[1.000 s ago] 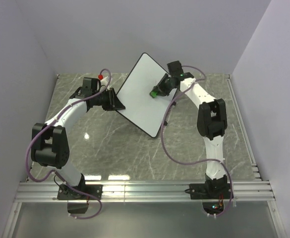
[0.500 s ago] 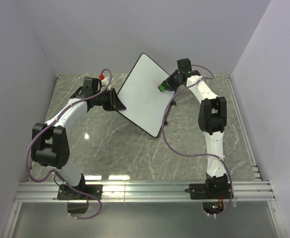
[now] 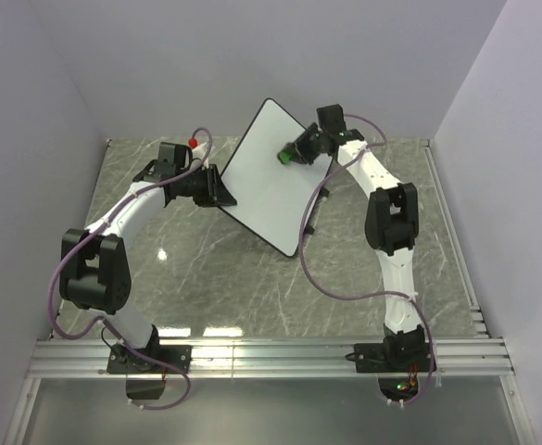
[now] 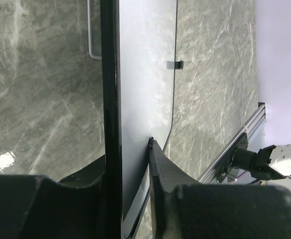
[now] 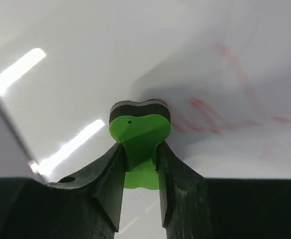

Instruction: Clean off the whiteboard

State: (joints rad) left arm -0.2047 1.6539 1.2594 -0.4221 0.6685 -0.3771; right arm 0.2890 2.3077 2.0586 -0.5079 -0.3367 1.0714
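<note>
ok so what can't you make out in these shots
- Top view: any red marks on the whiteboard are too small and faint to see.
- Right wrist view: the eraser hides its own contact with the board, and the red smears are blurred.
- Left wrist view: the board is steeply slanted, so only part of its face shows.
- Top view: a red object is too small to identify.

Glossy smooth whiteboard with black rim, polished grey marble-look tabletop, green matt plastic eraser with dark felt-like pad, brushed metal rails
</note>
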